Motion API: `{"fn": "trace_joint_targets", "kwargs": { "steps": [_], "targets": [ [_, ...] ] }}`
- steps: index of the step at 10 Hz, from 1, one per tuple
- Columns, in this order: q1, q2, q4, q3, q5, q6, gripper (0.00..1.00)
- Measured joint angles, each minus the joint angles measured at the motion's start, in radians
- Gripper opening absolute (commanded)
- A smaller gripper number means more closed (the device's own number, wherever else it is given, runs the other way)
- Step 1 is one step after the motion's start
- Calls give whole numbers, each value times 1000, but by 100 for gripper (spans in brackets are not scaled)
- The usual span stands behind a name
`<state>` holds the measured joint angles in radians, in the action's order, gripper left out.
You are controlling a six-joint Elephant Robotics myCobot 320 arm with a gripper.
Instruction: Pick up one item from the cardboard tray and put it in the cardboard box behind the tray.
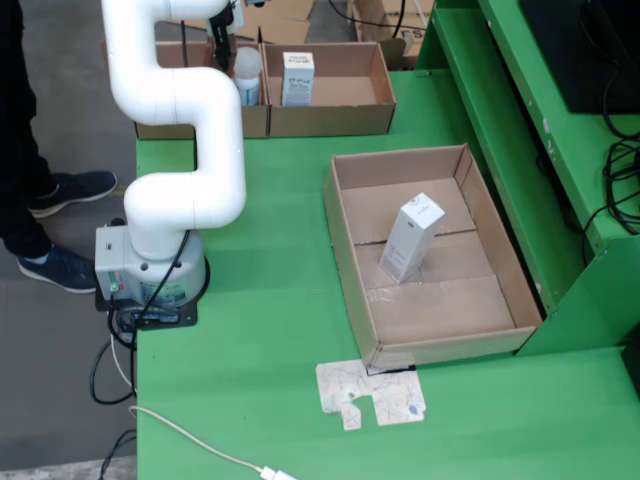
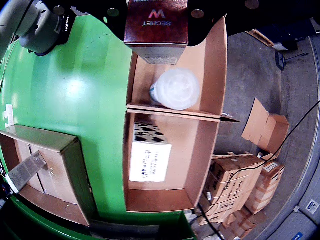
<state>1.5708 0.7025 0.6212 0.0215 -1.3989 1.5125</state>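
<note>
In the wrist view my gripper point(image 2: 156, 20) is shut on a dark maroon carton point(image 2: 156, 30) printed "SECRET", held above the back left cardboard box point(image 2: 215, 65). A translucent white bottle point(image 2: 175, 89) stands in that box, just beyond the carton. The neighbouring box point(image 2: 200, 150) holds a white carton with a black pattern point(image 2: 149, 157). In the fixed view the gripper point(image 1: 222, 35) hangs over the left box point(image 1: 255, 120) beside the bottle point(image 1: 247, 75). The cardboard tray point(image 1: 345, 240) at table centre holds one white carton point(image 1: 411, 238), leaning upright.
The arm's base point(image 1: 150, 270) stands at the table's left edge, with a person's shoes point(image 1: 60, 230) beside it. A flattened cardboard piece point(image 1: 370, 395) and a white cable point(image 1: 200, 445) lie near the front. A raised green shelf point(image 1: 530, 120) borders the right.
</note>
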Motion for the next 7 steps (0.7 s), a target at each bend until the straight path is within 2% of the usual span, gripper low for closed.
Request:
{"fn": "trace_joint_targets", "kwargs": {
  "steps": [7],
  "targets": [
    [-32,37,8,0,-14,0,0]
  ]
}}
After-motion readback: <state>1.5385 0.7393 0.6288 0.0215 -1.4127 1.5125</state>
